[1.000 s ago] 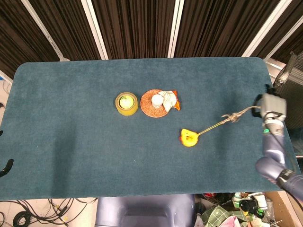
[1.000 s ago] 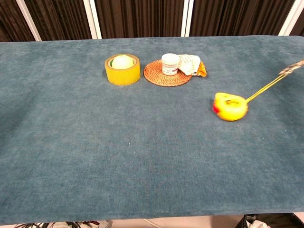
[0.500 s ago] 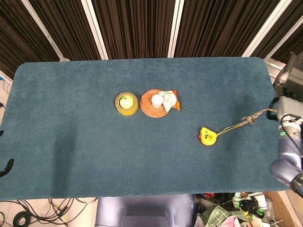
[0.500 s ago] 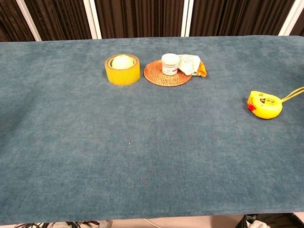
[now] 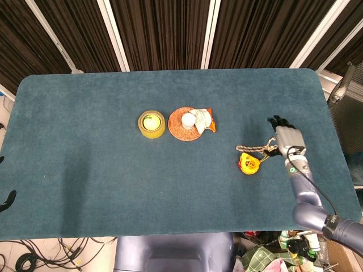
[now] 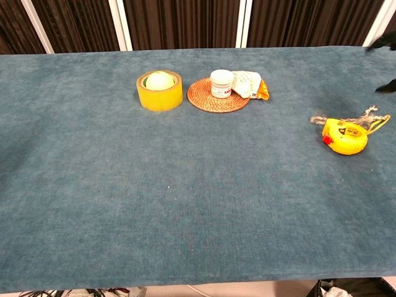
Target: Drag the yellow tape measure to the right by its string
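The yellow tape measure (image 5: 248,163) lies on the blue table right of centre, also seen in the chest view (image 6: 345,135). Its braided string (image 5: 256,149) lies slack on the cloth just behind it, running toward my right hand (image 5: 286,136). That hand hovers right of the tape measure with fingers spread and nothing in it. The chest view shows only dark fingertips (image 6: 386,86) at the right edge, beyond the string (image 6: 346,119). A dark curved sliver (image 5: 7,199) at the left edge may belong to my left hand.
A yellow tape roll (image 5: 151,123) with a ball in it stands left of a woven coaster (image 5: 180,128). The coaster carries a white jar (image 5: 188,120), with a crumpled wrapper (image 5: 204,119) beside it. The table's right edge (image 5: 338,148) is close to my right hand.
The right hand has let go of the string and moved back left over the table. The string, taut before, now lies slack. The tape measure slid right earlier and has stopped.
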### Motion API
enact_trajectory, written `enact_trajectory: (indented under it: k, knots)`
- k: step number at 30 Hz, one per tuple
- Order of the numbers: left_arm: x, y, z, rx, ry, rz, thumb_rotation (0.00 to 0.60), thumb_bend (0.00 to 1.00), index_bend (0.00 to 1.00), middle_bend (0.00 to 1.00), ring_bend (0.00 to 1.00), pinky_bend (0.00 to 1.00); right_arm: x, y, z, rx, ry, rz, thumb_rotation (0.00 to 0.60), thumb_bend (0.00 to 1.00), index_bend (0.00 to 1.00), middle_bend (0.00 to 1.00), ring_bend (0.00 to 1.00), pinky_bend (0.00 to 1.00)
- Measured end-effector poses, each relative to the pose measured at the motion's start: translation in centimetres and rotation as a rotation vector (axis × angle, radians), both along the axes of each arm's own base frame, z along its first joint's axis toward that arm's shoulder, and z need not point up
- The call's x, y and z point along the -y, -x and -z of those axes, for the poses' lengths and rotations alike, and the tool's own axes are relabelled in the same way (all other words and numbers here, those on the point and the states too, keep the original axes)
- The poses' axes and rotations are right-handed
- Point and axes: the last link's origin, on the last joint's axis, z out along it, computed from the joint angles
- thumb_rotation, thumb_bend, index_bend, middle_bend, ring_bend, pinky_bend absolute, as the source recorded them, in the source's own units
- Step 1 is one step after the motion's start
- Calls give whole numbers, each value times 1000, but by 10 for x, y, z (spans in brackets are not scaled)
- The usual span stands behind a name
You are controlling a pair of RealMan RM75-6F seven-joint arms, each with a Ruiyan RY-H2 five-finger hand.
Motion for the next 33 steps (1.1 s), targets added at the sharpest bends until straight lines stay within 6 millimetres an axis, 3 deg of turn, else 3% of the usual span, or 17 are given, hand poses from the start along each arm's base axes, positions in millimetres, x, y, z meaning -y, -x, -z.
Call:
enact_trajectory:
  k: [6,12,18,22,28,33]
  knots:
    - [0,0,0,-1,2,-2,600,305,100,0,0,0,-14,-11,-6,-94,-29,-30,600,66,0,0,0,124]
    - [0,0,1,-2,0,-2,600,306,100,0,0,0,-44,-7,-29,-12,11,-17,600,65,0,0,0,124]
    - [1,-1,1,-5,2,2,600,306,100,0,0,0,-94,10,-55,-36,84,-64,600,64,0,0,0,124]
    - [2,-4,3,22,7,4,600,306,100,0,0,0,-140,23,-63,-77,119,-120,600,64,0,0,0,124]
    - [4,-6,2,44,12,7,600,306,100,0,0,0,-204,37,-64,-80,184,-191,600,65,0,0,0,124]
    - [5,-6,2,53,22,6,600,306,100,0,0,0,-234,52,-54,-102,201,-230,600,64,0,0,0,124]
